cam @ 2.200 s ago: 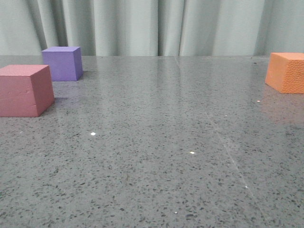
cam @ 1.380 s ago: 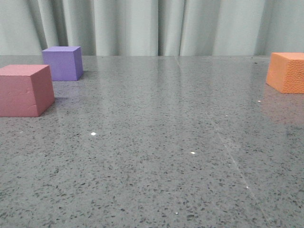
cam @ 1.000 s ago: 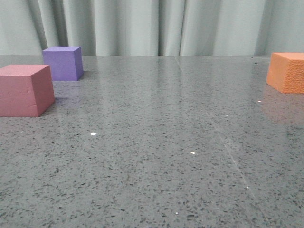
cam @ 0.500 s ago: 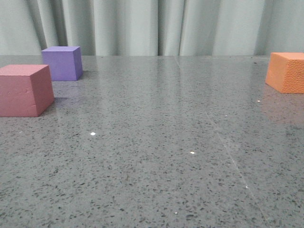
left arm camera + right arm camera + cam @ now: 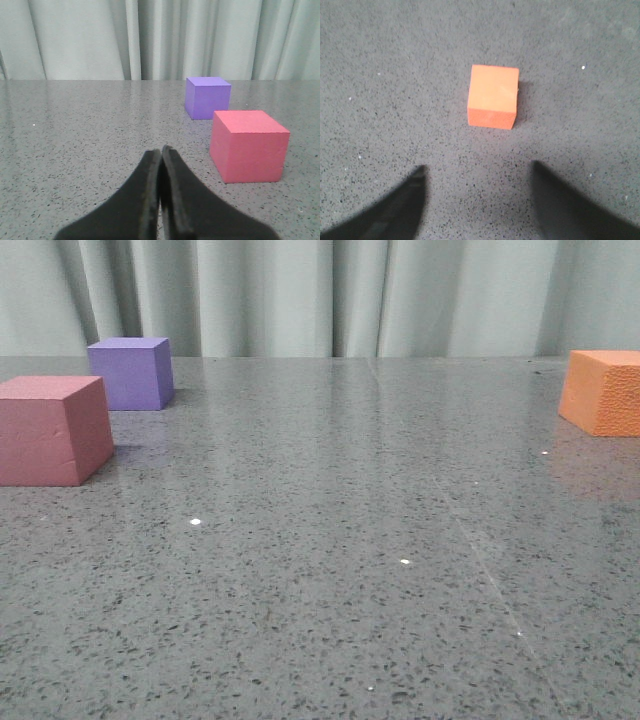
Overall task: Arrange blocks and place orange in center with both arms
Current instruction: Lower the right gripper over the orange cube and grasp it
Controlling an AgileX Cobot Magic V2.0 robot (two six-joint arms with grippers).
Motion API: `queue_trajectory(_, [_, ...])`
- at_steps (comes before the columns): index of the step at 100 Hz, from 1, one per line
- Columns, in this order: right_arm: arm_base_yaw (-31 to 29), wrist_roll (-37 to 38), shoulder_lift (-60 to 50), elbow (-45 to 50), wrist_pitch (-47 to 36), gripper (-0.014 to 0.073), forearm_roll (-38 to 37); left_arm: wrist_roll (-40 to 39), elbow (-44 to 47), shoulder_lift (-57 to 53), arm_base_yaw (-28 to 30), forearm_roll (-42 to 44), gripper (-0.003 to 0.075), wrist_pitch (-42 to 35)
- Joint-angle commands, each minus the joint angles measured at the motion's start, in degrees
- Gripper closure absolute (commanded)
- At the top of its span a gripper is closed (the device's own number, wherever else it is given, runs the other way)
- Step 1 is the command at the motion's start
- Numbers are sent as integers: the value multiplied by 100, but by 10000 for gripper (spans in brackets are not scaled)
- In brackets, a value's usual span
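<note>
Nothing on our table (image 5: 330,540) has moved since the earlier front pictures: all three cubes sit where they sat, and neither of our arms shows in that view.

We take the pink-red cube (image 5: 52,430) as our landmark. It rests flat on the speckled grey tabletop at the left edge of the front view. Our purple cube (image 5: 131,373) stands just behind it and slightly toward the middle of the table, close to it but with a strip of bare surface between them, so the two are not touching. Our orange cube (image 5: 603,391) sits far to the right of the pink-red cube, well apart from it, at the opposite edge of the front view and partly cut off by the frame. A pale curtain (image 5: 320,295) hangs behind the table, beyond all three cubes.

Our left gripper (image 5: 161,150) has its black fingers pressed together with nothing between them. It sits low over the table, with the pink-red cube ahead of it and off to one side, and the purple cube beyond that.

Our right gripper (image 5: 477,172) has its fingers spread wide, empty, looking down on the orange cube, which lies ahead of the fingertips and clear of them. How high it hangs above the table we cannot quite tell.
</note>
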Motion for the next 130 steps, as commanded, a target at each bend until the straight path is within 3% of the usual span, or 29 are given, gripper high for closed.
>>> queue_trajectory(1, [-37,-74,61,-189,-273,-50,19,-12,312,-191,12,-7,730,-510])
queue_trajectory(30, [-50,155,624,-261,-977,-31,19,-12,312,-191,12,-7,730,-510])
queue_trajectory(78, [-437,-84,2467,-1552,-759,-31,19,-12,312,-191,12,-7,730,-510])
queue_trajectory(130, [-432,-138,3333,-1587,-810,-31,19,-12,312,-191,1,-7,730,-510])
